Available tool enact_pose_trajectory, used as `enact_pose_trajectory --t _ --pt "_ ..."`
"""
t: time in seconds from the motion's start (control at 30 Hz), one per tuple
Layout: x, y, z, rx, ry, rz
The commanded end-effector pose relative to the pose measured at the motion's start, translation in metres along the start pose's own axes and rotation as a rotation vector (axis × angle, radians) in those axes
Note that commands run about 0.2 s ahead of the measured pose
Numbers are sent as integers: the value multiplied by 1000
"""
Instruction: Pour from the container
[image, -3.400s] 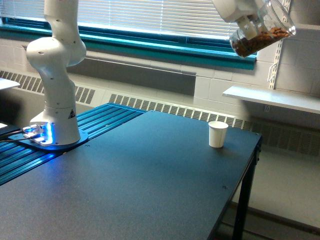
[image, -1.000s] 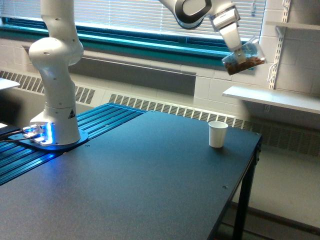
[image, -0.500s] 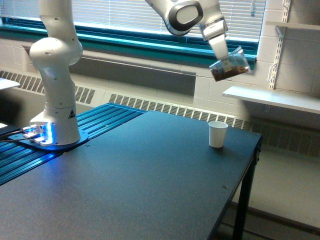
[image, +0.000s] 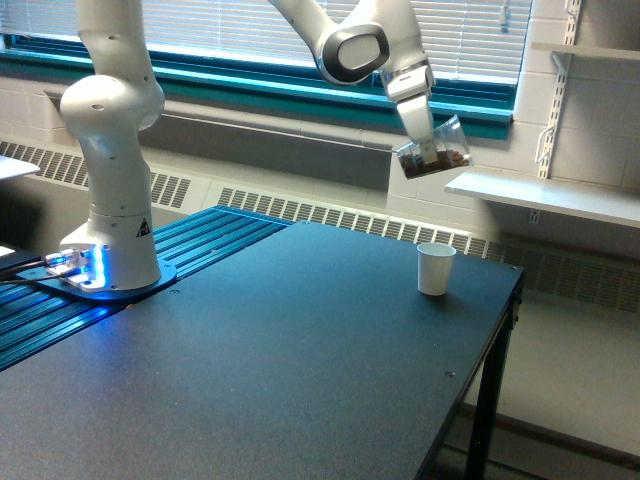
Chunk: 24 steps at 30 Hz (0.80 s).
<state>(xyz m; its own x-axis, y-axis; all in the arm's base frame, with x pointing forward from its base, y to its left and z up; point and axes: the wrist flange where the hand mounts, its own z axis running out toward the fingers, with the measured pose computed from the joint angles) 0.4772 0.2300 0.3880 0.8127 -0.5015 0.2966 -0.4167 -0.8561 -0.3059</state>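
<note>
Holding the container (image: 433, 156) tilted in my claw (image: 421, 143) above the white cup (image: 435, 268) on the surface (image: 300, 360), I judge pouring not yet begun.

A white paper cup (image: 436, 269) stands upright on my dark table (image: 300, 370), near its far edge toward the exterior view's right corner. Beyond the table I see a window with closed blinds (image: 230, 25), a radiator grille (image: 340, 215) under it, and a white wall shelf (image: 545, 195).
</note>
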Motion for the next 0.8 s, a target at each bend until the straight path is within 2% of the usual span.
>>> enact_pose_trajectory --t 0.03,0.8 --pt "-14 -2 -2 15 -6 5" --pt "-67 15 36 -42 -107 -8"
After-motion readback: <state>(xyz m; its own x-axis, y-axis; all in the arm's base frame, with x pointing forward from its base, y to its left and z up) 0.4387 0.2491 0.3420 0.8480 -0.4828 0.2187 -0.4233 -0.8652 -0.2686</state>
